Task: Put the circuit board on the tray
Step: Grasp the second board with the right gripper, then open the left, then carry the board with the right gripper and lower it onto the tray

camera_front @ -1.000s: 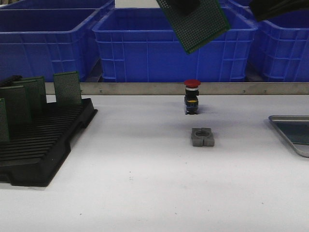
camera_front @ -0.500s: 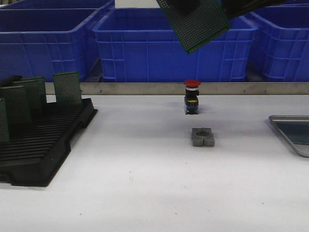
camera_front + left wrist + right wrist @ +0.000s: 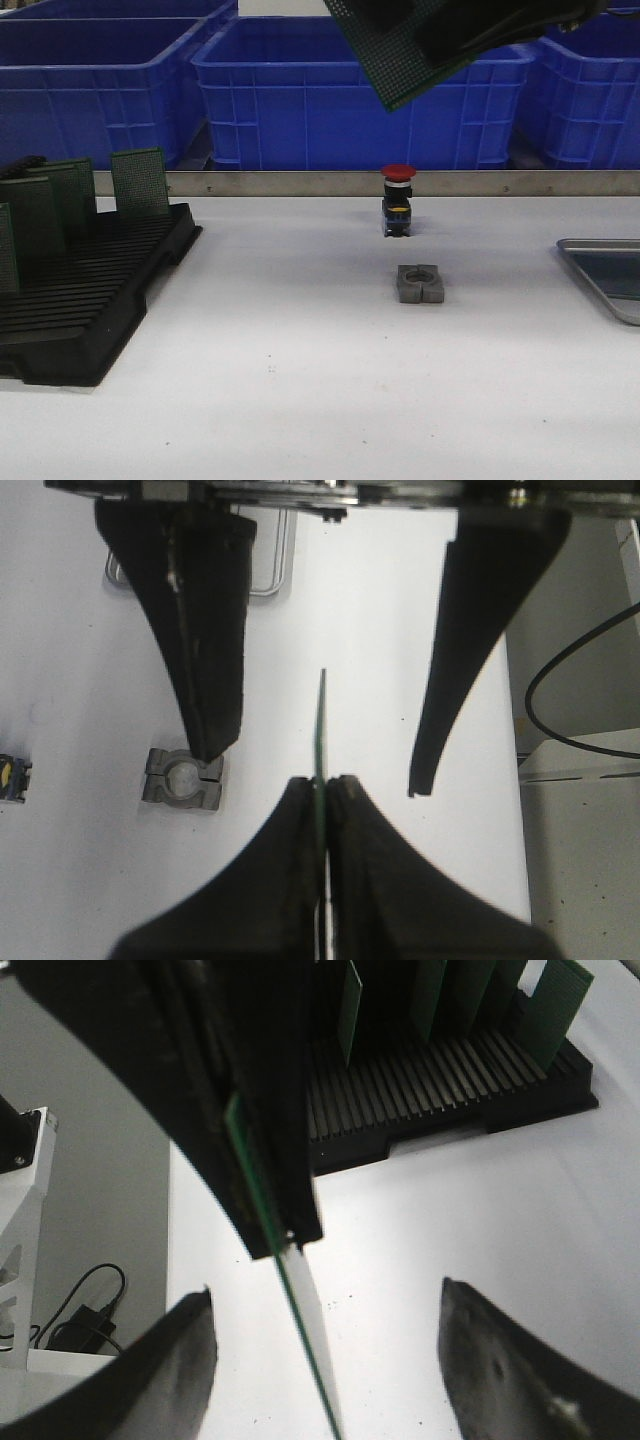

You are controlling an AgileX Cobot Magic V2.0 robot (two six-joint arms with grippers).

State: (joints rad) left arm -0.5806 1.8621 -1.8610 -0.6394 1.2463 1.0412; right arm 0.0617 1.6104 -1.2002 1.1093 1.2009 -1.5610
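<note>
A white desk fills the foreground, its surface lit evenly with soft shadows. Along its far edge runs a grey metal rail. Behind the rail stand big blue plastic bins side by side. Past the desk's side edge, a black cable loops over grey floor.
</note>
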